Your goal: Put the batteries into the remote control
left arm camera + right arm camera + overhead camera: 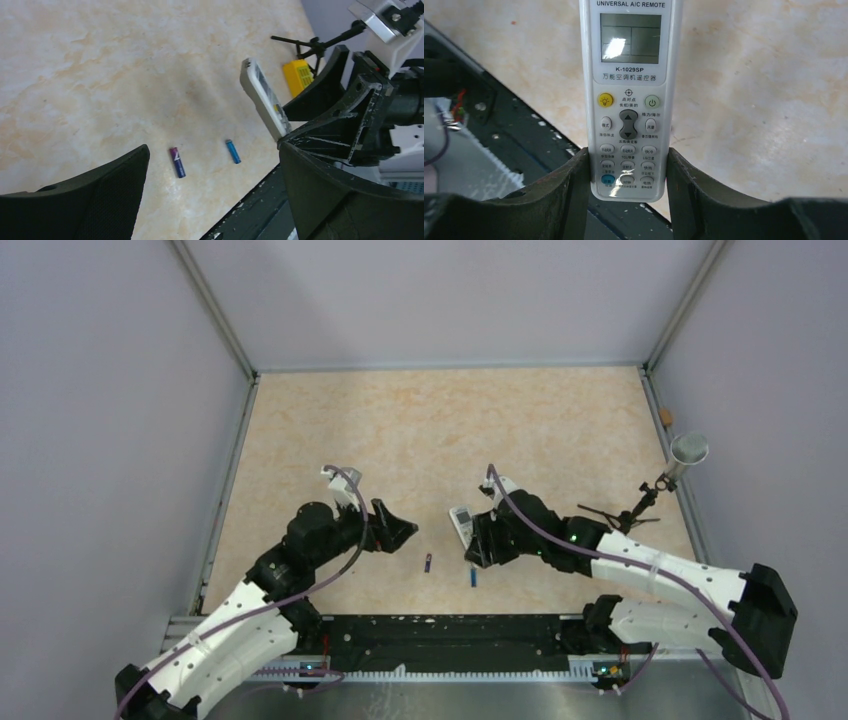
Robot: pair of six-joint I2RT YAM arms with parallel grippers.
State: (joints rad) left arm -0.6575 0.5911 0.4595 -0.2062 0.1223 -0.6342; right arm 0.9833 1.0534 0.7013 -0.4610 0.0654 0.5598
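My right gripper (628, 155) is shut on the lower end of the remote control (629, 75), whose white button face is turned to the right wrist camera. It holds the remote (461, 521) tilted up above the table; the left wrist view shows the remote (262, 97) from its greyer side. Two batteries lie on the table near the front rail: a purple-blue one (177, 161) (428, 563) and a blue one (232, 151) (472, 576). My left gripper (212, 150) (405, 530) hangs open and empty just left of the purple-blue battery.
A black rail (450, 630) runs along the near table edge, close to the batteries. A small black tripod (625, 515) carrying a grey cup (688, 450) stands at the right. A yellow block (298, 75) lies beside the tripod. Grey walls enclose the table.
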